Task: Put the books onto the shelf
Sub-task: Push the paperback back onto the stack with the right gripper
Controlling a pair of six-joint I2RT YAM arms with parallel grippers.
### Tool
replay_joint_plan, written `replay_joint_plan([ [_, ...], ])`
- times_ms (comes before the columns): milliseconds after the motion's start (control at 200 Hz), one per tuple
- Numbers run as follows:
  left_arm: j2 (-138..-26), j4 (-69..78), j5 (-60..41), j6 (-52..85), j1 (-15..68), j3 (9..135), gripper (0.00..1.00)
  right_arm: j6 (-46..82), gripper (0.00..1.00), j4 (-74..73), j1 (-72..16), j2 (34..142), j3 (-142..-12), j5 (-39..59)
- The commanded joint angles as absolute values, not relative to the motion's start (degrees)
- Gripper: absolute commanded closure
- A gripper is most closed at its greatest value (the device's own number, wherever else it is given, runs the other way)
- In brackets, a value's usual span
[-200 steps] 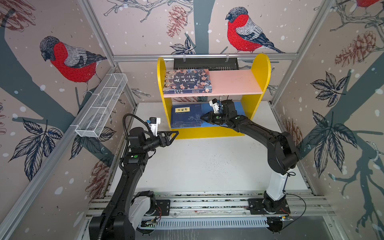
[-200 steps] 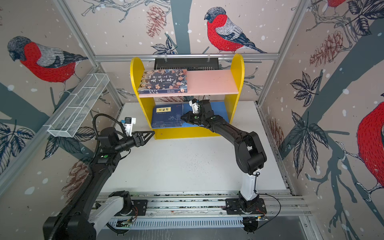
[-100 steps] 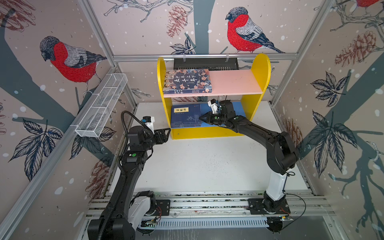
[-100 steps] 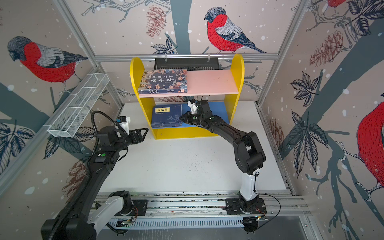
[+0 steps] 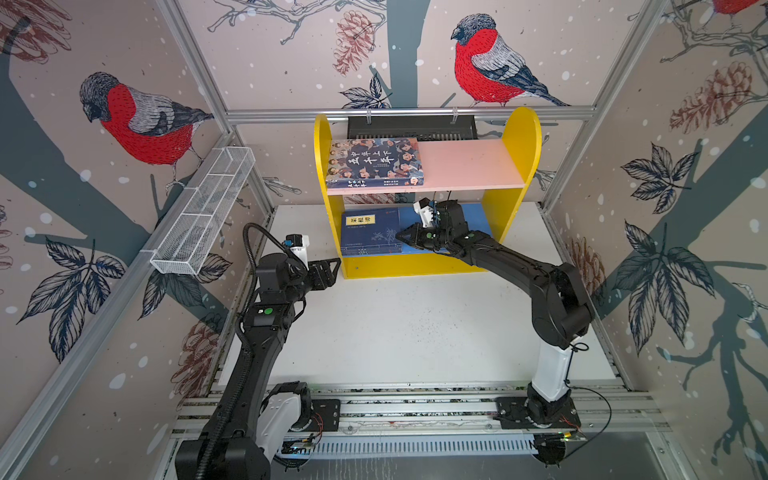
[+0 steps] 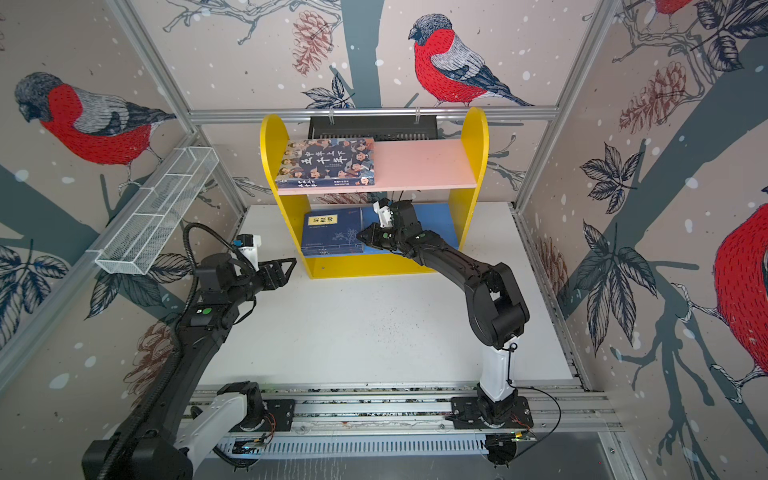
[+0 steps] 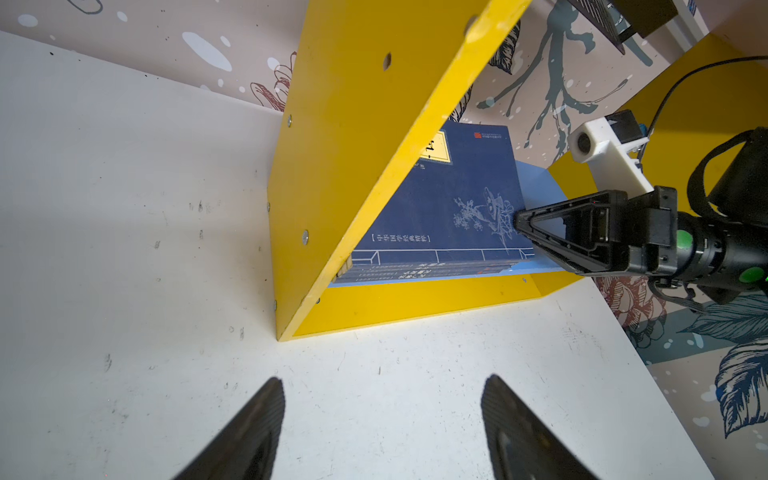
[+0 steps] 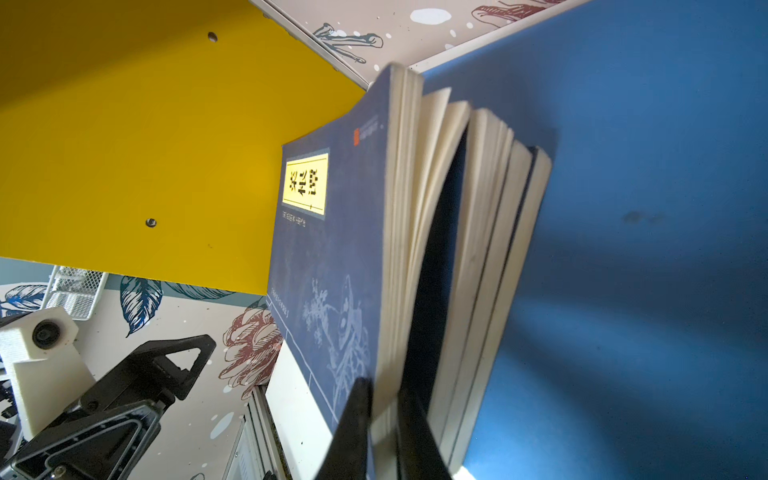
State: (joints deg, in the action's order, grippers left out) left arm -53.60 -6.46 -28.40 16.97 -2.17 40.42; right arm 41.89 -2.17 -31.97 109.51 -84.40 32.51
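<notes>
One second earlier your left fingers (image 5: 330, 266) reached nearer the front of the shelf (image 5: 521, 137). They had since drawn back to the left and hung wide open above the table (image 5: 415, 328), holding nothing. Your right fingers (image 5: 404, 239) had edged slightly left inside the lower tier. They were pinched shut on the page edge of the top one of the blue books (image 5: 370, 235). That stack lay flat at the left end of the blue board (image 5: 478, 212). The big book (image 5: 374, 162) lay flat on the left half of the pink board (image 5: 465, 164). A wire basket (image 5: 203, 216) hung on the left wall, and a black tray (image 5: 411, 126) hung behind the shelf. The white table was scuffed, and bird-print walls enclosed it.
</notes>
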Motion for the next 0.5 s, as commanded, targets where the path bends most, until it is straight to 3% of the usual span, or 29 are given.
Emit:
replay_joint_plan([
  [0, -53.22, -5.62, -28.62, 16.43, -2.29, 40.18, 0.25, 41.97, 0.86, -2.24, -32.34, 109.34, -84.6, 30.35],
  [60, -53.15, -5.68, -28.32, 16.35, -2.3, 40.17, 0.25, 42.18, 0.84, -2.62, -32.34, 109.25, -84.31, 30.32],
  [305, -52.91, -5.8, -28.56, 16.3, -2.3, 40.07, 0.25, 41.93, 0.61, -2.7, -32.43, 108.25, -83.6, 28.93],
  [495, -52.65, -5.81, -28.58, 16.34, -2.39, 39.82, 0.25, 41.1, 0.55, -2.65, -32.43, 106.39, -82.97, 26.88],
])
